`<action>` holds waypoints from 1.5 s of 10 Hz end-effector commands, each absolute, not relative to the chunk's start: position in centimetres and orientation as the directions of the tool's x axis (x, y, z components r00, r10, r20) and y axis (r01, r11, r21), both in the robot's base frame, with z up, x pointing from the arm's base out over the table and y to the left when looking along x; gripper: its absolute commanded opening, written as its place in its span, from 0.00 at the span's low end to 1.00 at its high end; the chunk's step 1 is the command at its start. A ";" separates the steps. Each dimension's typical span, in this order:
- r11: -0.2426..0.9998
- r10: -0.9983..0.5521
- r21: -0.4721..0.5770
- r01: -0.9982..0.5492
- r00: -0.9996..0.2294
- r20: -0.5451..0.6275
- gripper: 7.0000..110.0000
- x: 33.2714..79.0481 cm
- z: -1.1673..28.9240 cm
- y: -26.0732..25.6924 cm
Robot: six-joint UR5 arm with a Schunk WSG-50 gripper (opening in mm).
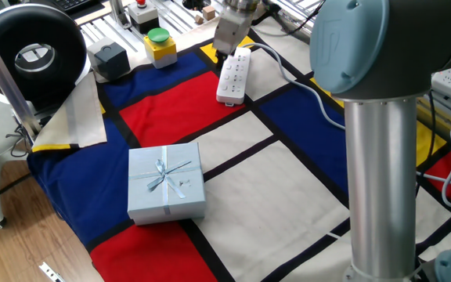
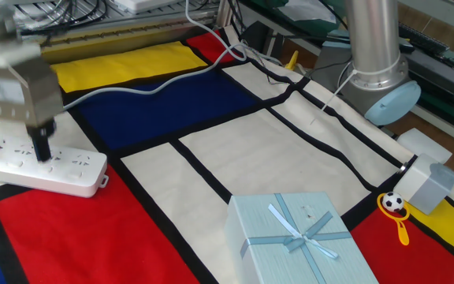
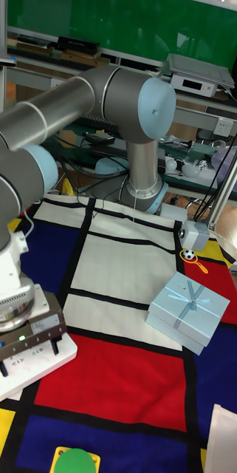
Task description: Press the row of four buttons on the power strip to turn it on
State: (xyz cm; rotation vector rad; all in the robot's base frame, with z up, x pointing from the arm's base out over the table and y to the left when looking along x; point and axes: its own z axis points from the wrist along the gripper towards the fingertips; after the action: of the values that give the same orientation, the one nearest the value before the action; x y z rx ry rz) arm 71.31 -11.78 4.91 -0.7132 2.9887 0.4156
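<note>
Gripper [image 2: 13, 148] over the power strip [image 2: 50, 170]
Fingers [image 2: 43, 146] stand apart above its top face; contact is unclear, and its white cable [image 2: 148, 85] trails across the blue panel

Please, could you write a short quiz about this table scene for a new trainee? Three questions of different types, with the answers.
1. True or false: the hand is over the power strip.
2. What sits on top of the yellow box? A: a green round button. B: a football. C: a ribbon bow.
3. Fill in: the cable of the power strip is ___ in colour.

Key: 1 true; 2 A; 3 white.
</note>
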 end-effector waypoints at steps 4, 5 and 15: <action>0.860 -0.416 0.287 -0.422 -0.905 -0.084 0.79 71.2 9.2 -10.3; 0.861 -0.411 0.289 -0.418 -0.908 -0.088 0.79 71.4 8.9 -9.9; 0.886 -0.387 0.217 -0.410 -0.911 -0.142 0.79 70.9 5.5 -9.7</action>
State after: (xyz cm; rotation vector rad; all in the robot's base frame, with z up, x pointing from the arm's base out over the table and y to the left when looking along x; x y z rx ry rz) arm 70.99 -9.96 6.16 -0.6435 2.9766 0.3875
